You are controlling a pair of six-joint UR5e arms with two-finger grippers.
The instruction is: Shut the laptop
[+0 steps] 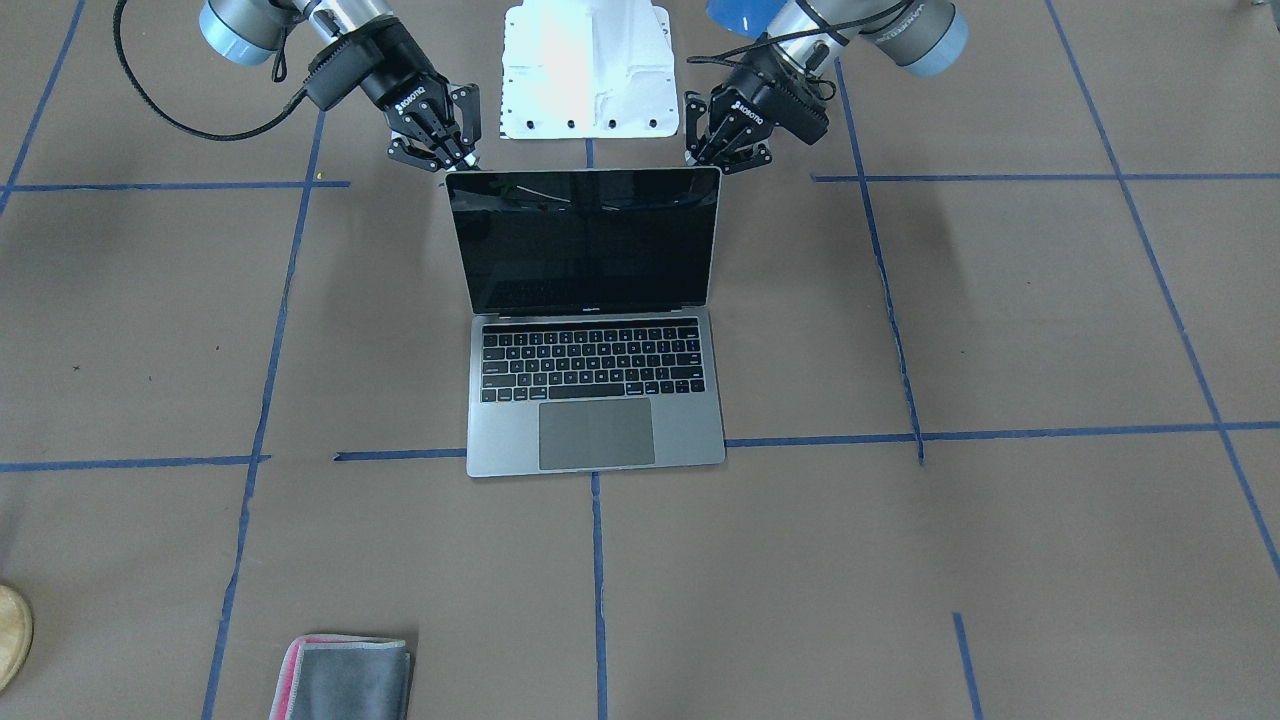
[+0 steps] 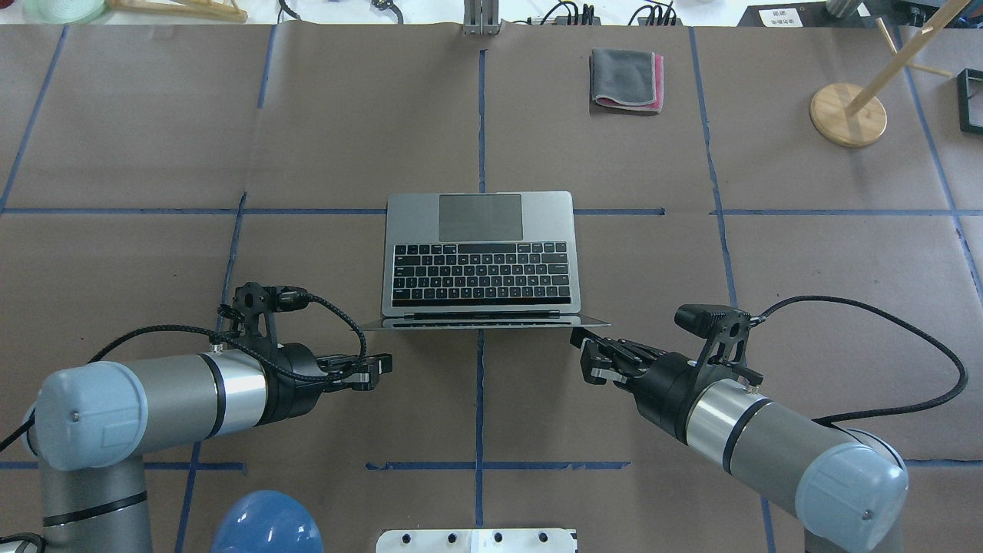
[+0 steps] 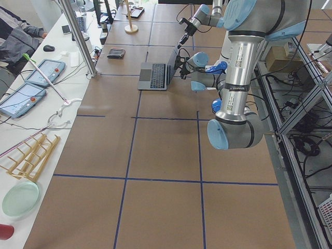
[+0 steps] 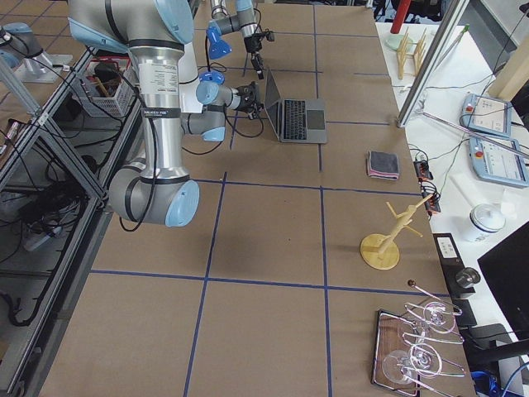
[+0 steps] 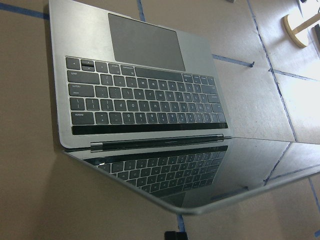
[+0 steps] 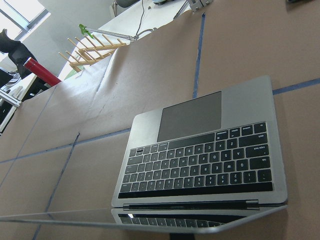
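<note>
The slim space-grey metal laptop [image 1: 596, 400] stands open at the middle of the brown table [image 1: 1000, 330], screen upright. The left gripper [image 1: 697, 155] and right gripper [image 1: 464, 160], both clenched empty, are just behind its lid's top corners.

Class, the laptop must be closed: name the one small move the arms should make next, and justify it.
Probably ease both grippers forward against the back of the lid, tipping it shut. The laptop stands open, and the left gripper and right gripper sit just behind its upper corners, one on each side.
</note>
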